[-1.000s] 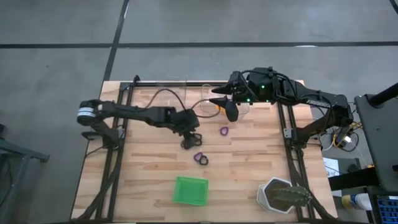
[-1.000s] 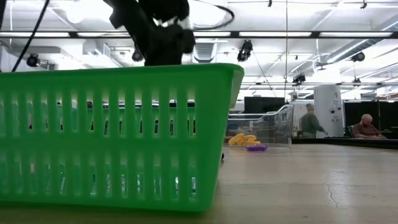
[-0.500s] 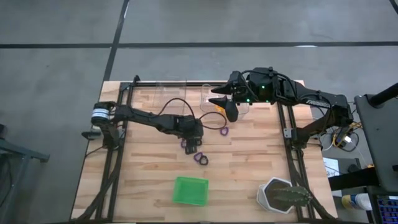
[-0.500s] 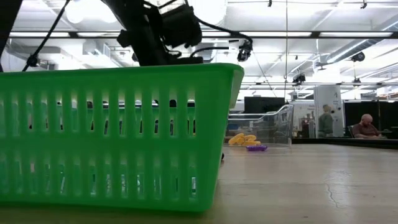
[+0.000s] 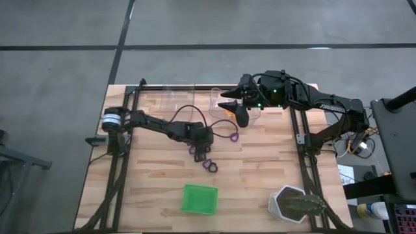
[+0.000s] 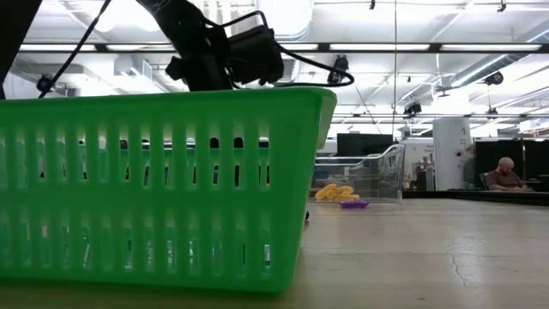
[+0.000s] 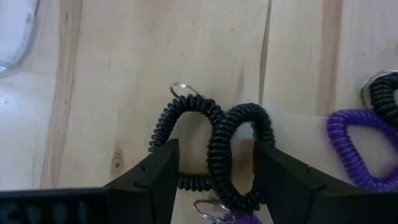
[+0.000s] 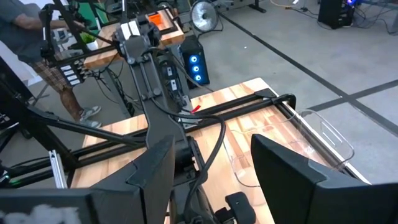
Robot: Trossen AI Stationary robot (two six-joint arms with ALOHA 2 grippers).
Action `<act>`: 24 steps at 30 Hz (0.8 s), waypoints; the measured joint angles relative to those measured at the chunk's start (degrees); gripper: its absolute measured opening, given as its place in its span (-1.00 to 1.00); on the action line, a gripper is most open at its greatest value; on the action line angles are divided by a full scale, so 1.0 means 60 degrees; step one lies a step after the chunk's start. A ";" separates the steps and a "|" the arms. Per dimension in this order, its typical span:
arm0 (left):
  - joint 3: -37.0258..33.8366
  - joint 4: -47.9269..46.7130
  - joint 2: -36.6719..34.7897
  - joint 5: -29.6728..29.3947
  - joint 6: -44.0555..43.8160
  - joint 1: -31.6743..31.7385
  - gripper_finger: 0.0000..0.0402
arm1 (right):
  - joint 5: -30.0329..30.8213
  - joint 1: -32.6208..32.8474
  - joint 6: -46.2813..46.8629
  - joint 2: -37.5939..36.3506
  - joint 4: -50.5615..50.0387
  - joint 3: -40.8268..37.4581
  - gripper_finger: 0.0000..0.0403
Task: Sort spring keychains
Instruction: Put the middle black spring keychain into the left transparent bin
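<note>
My left gripper [image 5: 203,151] [image 7: 214,180] hangs open over the middle of the table. A black spring keychain [image 7: 211,146] lies flat on the wood between its two fingers. A purple keychain [image 7: 351,149] and a second black one [image 7: 382,96] lie beside it. More purple keychains [image 5: 232,136] [image 5: 209,165] lie nearby on the table. Orange keychains [image 5: 225,112] [image 6: 334,192] sit in a clear tray [image 5: 218,104]. My right gripper [image 5: 229,101] [image 8: 211,180] is open and hovers above that tray. My left gripper comes from above, pointing down, one finger on each side of the black keychain's coils [image 7: 186,183]. The keychain lies flat on the table. Whether a finger [image 7: 149,180] touches the coil, I cannot tell.
A green square tray [image 5: 199,198] [image 6: 163,189] stands near the table's near edge. A second clear tray [image 5: 175,97] sits at the far edge. A potted cactus [image 5: 296,205] stands at the near right corner. Bare wood lies left of the green tray.
My left arm has lowered its gripper toward the table, over the black and purple keychains. The keychains and my right arm have kept still.
</note>
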 joint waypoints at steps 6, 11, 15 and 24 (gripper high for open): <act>0.0000 0.0004 0.0172 0.0002 -0.0004 0.0001 -0.09 | 0.0004 -0.0004 -0.0002 0.0034 0.0023 -0.0017 0.02; -0.0004 0.0004 0.0186 0.0006 -0.0136 0.0001 -0.41 | 0.0007 0.0000 0.0037 0.0040 0.0022 -0.0018 0.02; 0.0183 -0.0185 0.0183 0.0036 -0.0310 0.0005 -0.79 | 0.0007 -0.0003 0.0044 0.0040 0.0018 -0.0029 0.02; 0.1530 -0.1187 0.0168 0.0251 -0.0284 -0.0013 -0.87 | 0.0007 -0.0004 0.0073 0.0040 0.0016 -0.0036 0.02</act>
